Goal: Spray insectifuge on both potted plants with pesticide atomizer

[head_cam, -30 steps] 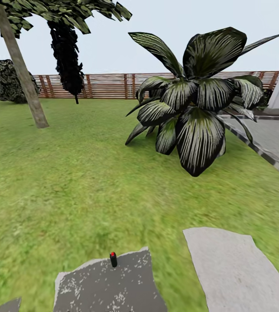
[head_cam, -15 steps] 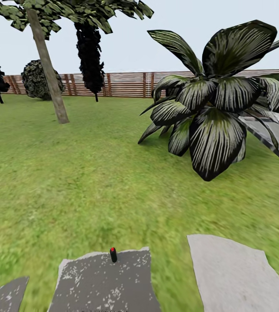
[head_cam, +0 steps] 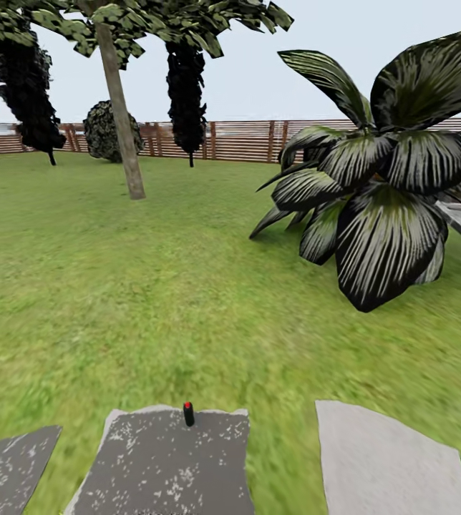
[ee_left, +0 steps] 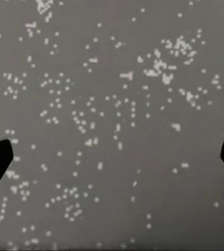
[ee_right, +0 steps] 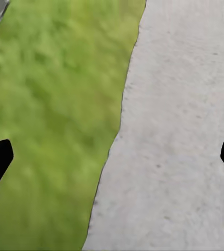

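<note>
Green lawn [head_cam: 116, 286] with three grey stepping stones [head_cam: 166, 465] lies under both wide-open, empty grippers, left [ee_left: 112, 157] over speckled stone, right [ee_right: 112, 157] over a stone's edge, beyond which stand one striped-leaf agave [head_cam: 374, 186] and a brown slatted fence [head_cam: 238, 139]; the sprayer, in sight on the middle stone, probably light, wants gripping by its handle.

Striped-leaf agave [head_cam: 381, 186] cut off at right edge, lawn [head_cam: 130, 300] blurred
</note>
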